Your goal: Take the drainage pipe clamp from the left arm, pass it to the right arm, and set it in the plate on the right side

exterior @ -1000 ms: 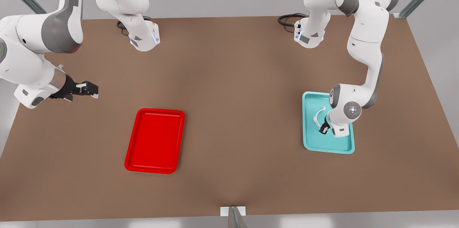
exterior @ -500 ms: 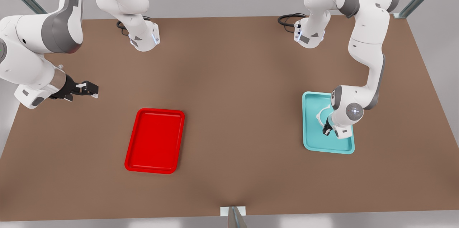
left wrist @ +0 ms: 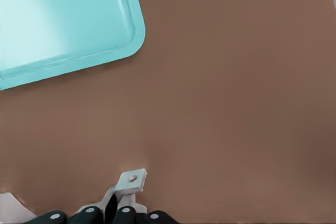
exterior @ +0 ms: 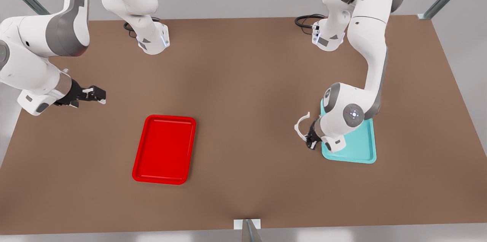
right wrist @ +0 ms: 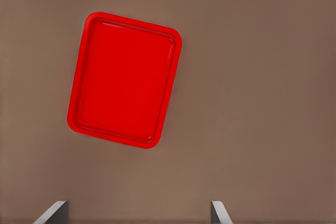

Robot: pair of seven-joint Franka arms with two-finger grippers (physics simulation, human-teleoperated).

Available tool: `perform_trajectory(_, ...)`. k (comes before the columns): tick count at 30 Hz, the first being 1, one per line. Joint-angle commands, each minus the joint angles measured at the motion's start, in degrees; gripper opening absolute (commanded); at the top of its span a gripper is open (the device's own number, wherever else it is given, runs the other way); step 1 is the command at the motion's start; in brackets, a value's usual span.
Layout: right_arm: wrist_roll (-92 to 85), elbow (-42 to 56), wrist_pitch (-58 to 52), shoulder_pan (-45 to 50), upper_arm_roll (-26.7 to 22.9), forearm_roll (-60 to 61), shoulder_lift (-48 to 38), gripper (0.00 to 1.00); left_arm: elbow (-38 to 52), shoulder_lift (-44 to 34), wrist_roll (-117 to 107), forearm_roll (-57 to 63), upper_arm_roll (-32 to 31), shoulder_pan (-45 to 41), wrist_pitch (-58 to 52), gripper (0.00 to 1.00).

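the left gripper (exterior: 310, 140) is at the front view's right, lifted above the table (exterior: 243, 93) just off the teal tray's (exterior: 359, 150) edge that faces the red plate (exterior: 164, 149). its fingers are closed on the clamp (exterior: 301, 124), pinching one end of the white half-ring; the rest of the strap curves up and away from the gripper on the side toward the plate, clear of the tray and off the table. in the left wrist view the clamp (left wrist: 127, 184) shows as a flat tab with a small hole, held between the black fingertips (left wrist: 122, 214), with bare table under it and a rounded corner of the tray (left wrist: 68, 22) set well apart from the gripper.

the right gripper (exterior: 97, 95) waits at the front view's left, held up over the table on the far side of the plate from the tray, pointing roughly toward the tray side. its fingers stand apart and grip nothing; in the right wrist view the two fingertips (right wrist: 52, 212) sit wide of each other at the frame's edge, and the plate (right wrist: 125, 78) lies below and beyond them, flat on the table.

the plate sits well apart from the tray, with open table between the two. the clamp is near the tray and far from the plate.
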Motion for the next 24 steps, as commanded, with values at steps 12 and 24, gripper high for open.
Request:
perform_trajectory(12,28.45,2.67,15.44,20.34,1.82,-0.73,8.99,1.0,9.17,6.45,-114.37,-23.65,0.0,-9.79,15.15,0.21)
perform_trajectory(24,41.46,4.07,29.68,34.85,1.73,-11.02,18.74,1.0,9.35,6.89,-114.19,-25.23,-1.23,-12.16,19.54,0.21)
